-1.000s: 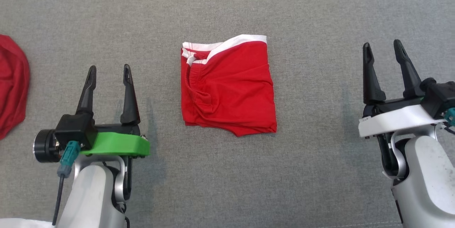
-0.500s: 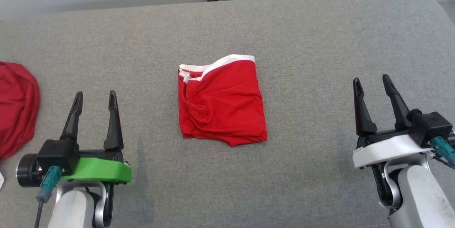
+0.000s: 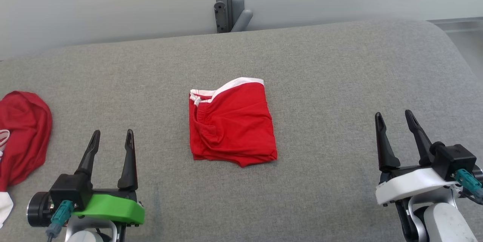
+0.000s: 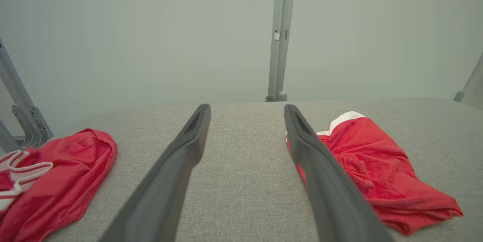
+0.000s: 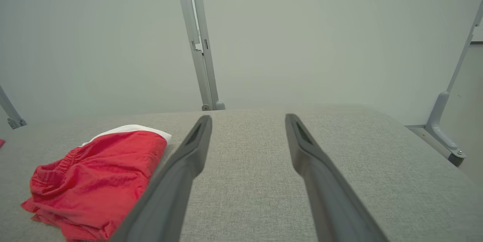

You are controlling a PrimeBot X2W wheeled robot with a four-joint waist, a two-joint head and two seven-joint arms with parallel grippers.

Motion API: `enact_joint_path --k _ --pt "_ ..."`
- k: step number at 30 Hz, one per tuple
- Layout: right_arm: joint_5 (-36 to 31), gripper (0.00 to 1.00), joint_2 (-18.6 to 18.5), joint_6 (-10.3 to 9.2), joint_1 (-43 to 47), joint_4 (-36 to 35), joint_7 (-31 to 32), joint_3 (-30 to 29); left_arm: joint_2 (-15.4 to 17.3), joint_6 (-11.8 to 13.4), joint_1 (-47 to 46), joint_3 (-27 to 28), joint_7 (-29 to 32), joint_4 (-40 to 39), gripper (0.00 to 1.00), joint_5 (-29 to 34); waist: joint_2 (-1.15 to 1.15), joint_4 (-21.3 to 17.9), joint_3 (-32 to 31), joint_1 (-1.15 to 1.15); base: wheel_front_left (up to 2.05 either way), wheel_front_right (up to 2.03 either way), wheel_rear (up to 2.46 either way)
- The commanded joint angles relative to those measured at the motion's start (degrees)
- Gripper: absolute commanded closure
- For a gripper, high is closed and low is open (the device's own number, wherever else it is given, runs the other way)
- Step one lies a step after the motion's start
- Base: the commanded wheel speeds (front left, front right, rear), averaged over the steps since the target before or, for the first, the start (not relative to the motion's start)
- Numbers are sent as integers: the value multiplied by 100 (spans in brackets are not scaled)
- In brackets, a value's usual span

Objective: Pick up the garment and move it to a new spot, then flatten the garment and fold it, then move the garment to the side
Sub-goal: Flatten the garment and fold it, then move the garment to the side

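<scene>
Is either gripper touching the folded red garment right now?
No, the left gripper and right gripper stand open either side of the garment, clear of it.

Red garment (image 3: 232, 128) with white waistband, plain grey table (image 3: 332, 68), pale wall (image 3: 113, 4)

We find open grey surface (image 3: 332, 83) on both sides of the folded red garment (image 3: 232, 123), which lies mid-surface, well apart from either claw. Our left claw (image 3: 113, 133) has a free lane rightward to it. On its left a second red garment (image 3: 24, 136) lies near, at the surface's left edge. Our right claw (image 3: 393, 115) has bare surface all round. A metal post (image 3: 225, 2) stands at the far edge against the wall (image 3: 113, 4).
</scene>
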Motion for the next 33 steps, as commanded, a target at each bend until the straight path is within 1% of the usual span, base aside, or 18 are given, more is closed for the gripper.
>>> enact_joint_path --k 1,11,33 --pt "30 0 12 0 97 -39 37 -10 55 2 116 0 17 -14 0 -5 0 -48 -136 0 0 0 0" --pt "-15 0 33 0 317 -120 149 -10 104 87 373 8 136 -91 0 -102 0 -101 -372 0 0 0 0" --pt "-57 0 102 0 299 -99 194 -66 173 157 277 -70 189 -103 0 -157 0 -99 -382 0 0 0 0"
